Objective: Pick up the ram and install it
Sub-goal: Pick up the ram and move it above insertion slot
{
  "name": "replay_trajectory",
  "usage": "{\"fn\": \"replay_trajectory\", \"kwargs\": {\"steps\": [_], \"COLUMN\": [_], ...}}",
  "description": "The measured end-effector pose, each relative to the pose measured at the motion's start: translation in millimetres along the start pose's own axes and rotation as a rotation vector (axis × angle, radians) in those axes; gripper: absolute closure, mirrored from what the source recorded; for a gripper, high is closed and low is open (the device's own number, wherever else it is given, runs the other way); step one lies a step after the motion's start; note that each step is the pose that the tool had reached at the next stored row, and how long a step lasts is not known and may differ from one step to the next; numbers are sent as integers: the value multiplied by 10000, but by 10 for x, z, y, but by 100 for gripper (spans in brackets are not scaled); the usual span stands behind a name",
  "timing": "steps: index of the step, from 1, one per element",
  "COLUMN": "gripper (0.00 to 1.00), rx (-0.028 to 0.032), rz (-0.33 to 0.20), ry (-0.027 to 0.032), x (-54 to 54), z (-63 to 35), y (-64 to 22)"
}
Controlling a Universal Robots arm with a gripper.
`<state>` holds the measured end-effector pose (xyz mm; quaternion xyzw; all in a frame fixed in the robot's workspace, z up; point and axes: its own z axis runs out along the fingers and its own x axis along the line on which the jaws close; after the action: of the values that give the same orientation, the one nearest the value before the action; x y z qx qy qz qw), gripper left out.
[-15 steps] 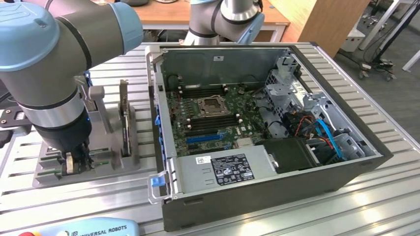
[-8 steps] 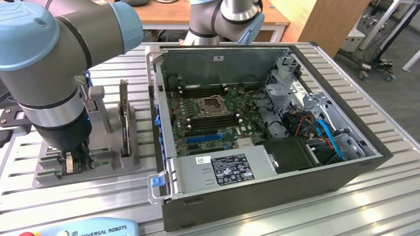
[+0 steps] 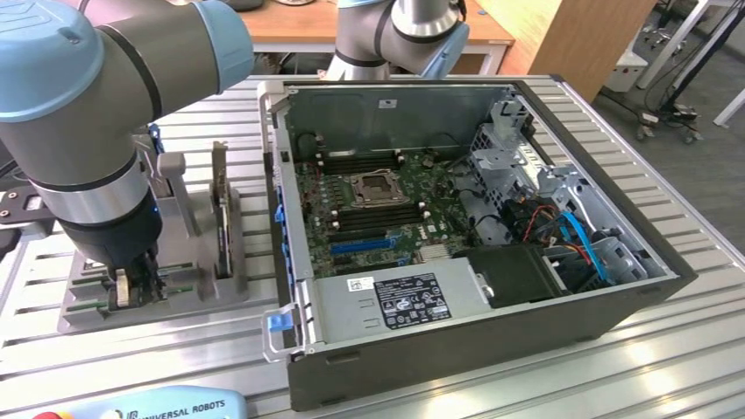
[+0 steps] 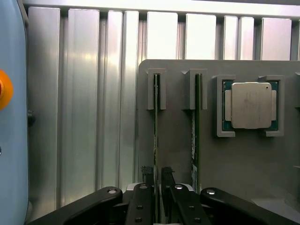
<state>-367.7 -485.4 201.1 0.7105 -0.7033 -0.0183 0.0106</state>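
End effector (image 4: 157,174) was down astride the ram (image 4: 156,126), which stood on edge in the outer slot of the grey holder (image 4: 243,159) on the desk (image 4: 93,93). Whether it clamped: could not tell. Second stick (image 4: 196,122) stood alongside, with the processor (image 4: 251,105) beyond.

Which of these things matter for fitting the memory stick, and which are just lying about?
In the job: the ram, standing in the grey holder; the gripper, astride it; the open computer case.
Lying about: the second ram stick beside it; the processor chip; the control pendant.
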Motion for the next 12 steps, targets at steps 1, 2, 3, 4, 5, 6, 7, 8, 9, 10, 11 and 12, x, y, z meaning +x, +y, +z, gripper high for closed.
{"fn": "replay_trajectory", "kwargs": {"steps": [1,2,3,4,5,6,7,8,9,10,11,12], "gripper": [79,79,79,79,79,79,79,79,79,79,79,79], "rx": [0,-1,-2,-3,-1,-2,-2,-1,0,-1,1,1], "rz": [0,0,-2,-3,-1,0,0,0,0,0,0,0], "ry": [0,0,2,3,1,2,1,1,0,0,-1,-1], "x": [0,0,1,1,0,0,1,0,0,0,0,0], "z": [0,0,-2,-3,-2,-2,-2,-1,-1,-1,0,0], "y": [0,0,-5,-11,-14,-14,-14,-14,-14,-14,-16,-19]}}
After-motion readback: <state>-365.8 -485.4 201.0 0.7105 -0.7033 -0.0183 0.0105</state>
